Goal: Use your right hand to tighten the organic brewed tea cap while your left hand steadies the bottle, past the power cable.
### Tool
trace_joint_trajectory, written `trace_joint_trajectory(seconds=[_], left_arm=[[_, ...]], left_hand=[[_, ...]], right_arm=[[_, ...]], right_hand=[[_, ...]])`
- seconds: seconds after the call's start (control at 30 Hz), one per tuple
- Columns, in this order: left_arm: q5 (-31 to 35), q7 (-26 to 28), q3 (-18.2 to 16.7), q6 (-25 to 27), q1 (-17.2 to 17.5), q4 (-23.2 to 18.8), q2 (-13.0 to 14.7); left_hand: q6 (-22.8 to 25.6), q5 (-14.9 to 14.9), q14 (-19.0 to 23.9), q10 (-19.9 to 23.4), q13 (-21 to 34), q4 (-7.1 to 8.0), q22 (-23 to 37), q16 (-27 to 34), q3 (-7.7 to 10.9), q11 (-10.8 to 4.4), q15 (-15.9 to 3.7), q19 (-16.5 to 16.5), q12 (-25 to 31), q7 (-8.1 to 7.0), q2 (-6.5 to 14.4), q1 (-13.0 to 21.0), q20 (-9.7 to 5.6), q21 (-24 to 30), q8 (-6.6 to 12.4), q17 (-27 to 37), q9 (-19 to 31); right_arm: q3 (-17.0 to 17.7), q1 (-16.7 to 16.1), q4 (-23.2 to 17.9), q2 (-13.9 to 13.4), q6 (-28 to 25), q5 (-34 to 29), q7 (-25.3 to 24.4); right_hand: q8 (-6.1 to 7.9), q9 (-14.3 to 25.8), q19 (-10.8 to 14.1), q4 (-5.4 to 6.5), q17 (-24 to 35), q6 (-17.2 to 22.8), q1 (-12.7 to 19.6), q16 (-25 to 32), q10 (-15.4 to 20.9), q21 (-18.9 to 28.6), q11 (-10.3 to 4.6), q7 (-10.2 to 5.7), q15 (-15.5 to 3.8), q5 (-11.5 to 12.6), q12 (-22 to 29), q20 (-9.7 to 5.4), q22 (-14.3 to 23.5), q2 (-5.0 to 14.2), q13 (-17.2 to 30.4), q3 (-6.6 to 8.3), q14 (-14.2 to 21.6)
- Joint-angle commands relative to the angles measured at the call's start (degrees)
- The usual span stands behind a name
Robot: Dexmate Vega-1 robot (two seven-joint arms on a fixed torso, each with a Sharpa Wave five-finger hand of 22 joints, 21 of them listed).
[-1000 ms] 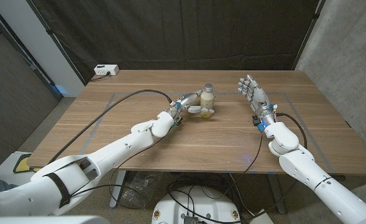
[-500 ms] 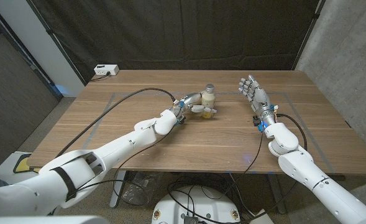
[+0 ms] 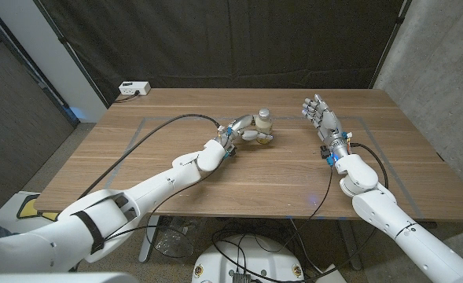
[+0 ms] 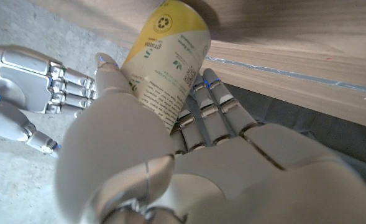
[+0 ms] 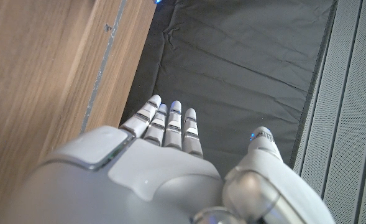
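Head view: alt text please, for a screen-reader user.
The robot's left hand holds an upright tea bottle near the middle of a wooden table. The right hand stands apart to the bottle's right, fingers spread, holding nothing.

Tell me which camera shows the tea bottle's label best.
The left wrist view: the tea bottle is close, its yellow label readable in the left robot hand. The head view shows the bottle small, with its cap. The right wrist view gives no label.

On the table (image 3: 176, 189) stands 1 bottle (image 3: 263, 124) with 1 cap (image 3: 264, 112). 1 cable (image 3: 154, 130) runs left of the bottle. 1 power strip (image 3: 134, 89) sits at the far left corner. 2 hands: left hand (image 3: 248, 133), right hand (image 3: 317, 112).
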Motion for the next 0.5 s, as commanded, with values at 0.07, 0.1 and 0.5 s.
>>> trace_joint_trajectory(seconds=[0.07,0.1,0.5], left_arm=[[-6.7,-2.9,-2.3,-0.8,1.3,-0.1,-1.2],[-7.6,-4.3,-2.7,0.7,1.8,-2.0,-0.5],[-16.3,-18.7,-8.3,29.5,6.3,-32.5,10.2]], left_hand=[[3.2,-0.4,1.0,1.4,0.1,0.11,0.2,0.1,0.65,-0.40,-4.34,0.8,-0.1,2.32,1.6,1.4,0.14,0.4,0.36,0.0,-0.1],[3.0,-0.5,0.7,1.2,0.1,0.20,0.2,-0.1,0.68,-0.16,-3.91,0.8,-0.3,2.53,1.6,1.4,0.30,0.4,0.21,0.0,-0.1],[4.3,-2.0,3.5,2.8,0.2,1.02,0.4,-0.5,1.82,3.45,-3.01,2.9,-1.0,4.32,2.7,1.4,1.51,1.2,-0.49,0.1,-0.1]], right_arm=[[0.2,-0.4,-0.7,-0.8,-0.8,0.4,0.0],[0.3,-0.5,-0.7,-0.9,-0.7,0.2,0.0],[-0.5,-0.9,-3.3,-1.9,-0.8,-4.9,-2.3]], right_hand=[[0.02,0.2,0.5,0.13,0.1,0.4,0.2,-0.1,0.4,0.1,0.04,-0.09,0.23,-0.1,0.0,-0.07,0.1,-0.30,0.1,-0.12,0.4],[0.03,0.2,0.5,0.13,0.1,0.4,0.2,-0.1,0.4,0.1,0.06,-0.11,0.24,-0.1,0.0,-0.03,0.1,-0.30,0.1,-0.12,0.4],[0.10,0.2,0.9,0.06,0.1,0.7,0.5,0.0,0.5,0.1,-0.02,-0.24,0.26,-0.1,0.0,0.00,0.1,-0.05,0.1,0.00,0.7]])
